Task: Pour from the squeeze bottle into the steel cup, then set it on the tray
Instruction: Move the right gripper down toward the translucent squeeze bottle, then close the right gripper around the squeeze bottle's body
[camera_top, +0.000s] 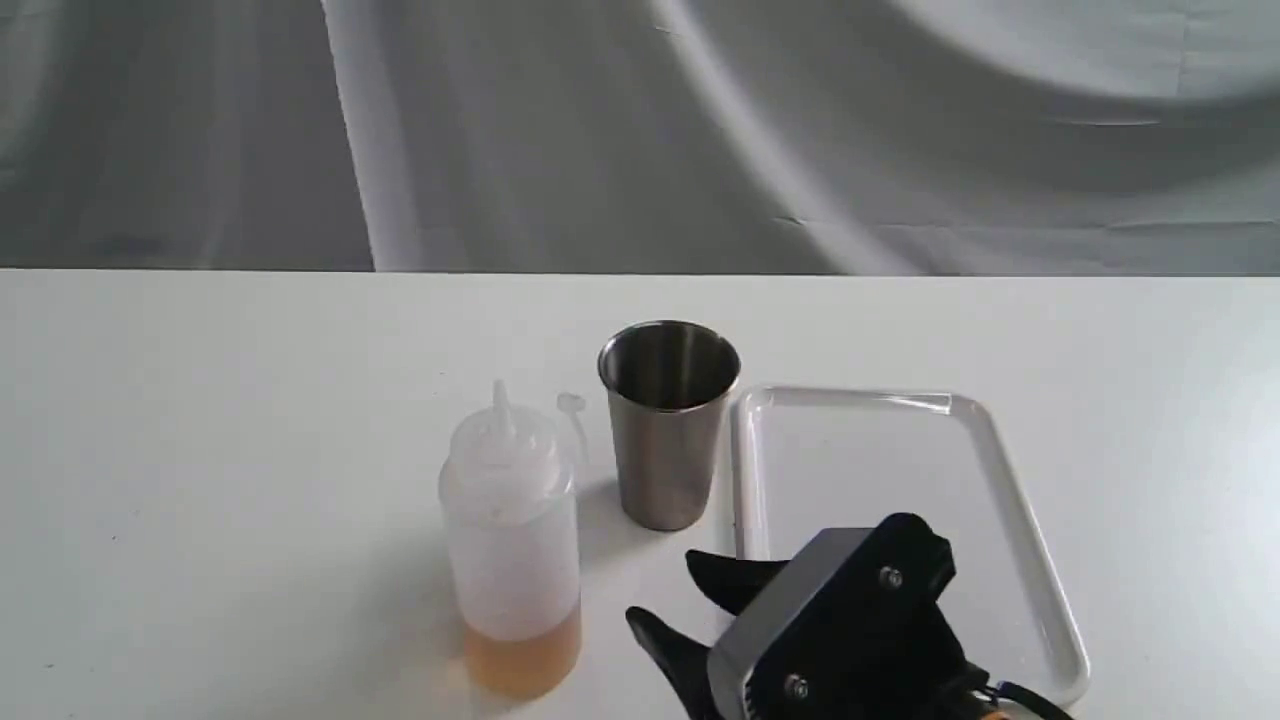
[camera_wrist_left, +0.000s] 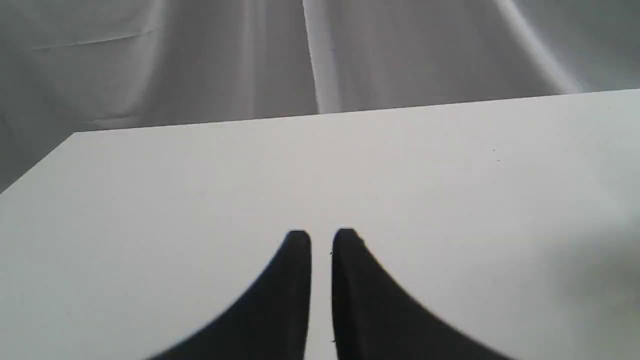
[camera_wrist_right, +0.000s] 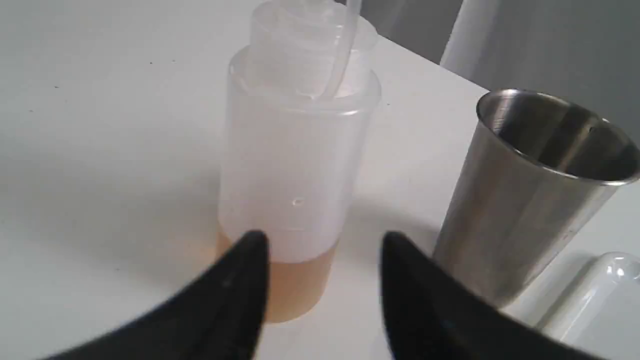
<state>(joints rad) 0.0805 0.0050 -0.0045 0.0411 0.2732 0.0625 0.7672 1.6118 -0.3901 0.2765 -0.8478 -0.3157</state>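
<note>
Right gripper (camera_top: 662, 595) is open n empty by the bench's (camera_top: 200, 450) near edge, tips aimed at the upright bottle (camera_top: 510, 540) just beside it, left-arm side, so it's the closer arm.

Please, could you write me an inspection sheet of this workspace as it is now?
Surface: white table.
Job's things: squeeze bottle upright, a little amber liquid at its bottom; steel cup upright beside it; tray flat, next to the cup.
Clutter: nothing seen.
Grippers: right gripper open, facing the bottle, not touching it; left gripper jaws almost together, holding nothing.
Cables: dark cable at the right wrist.
Surroundings: grey cloth backdrop.
</note>
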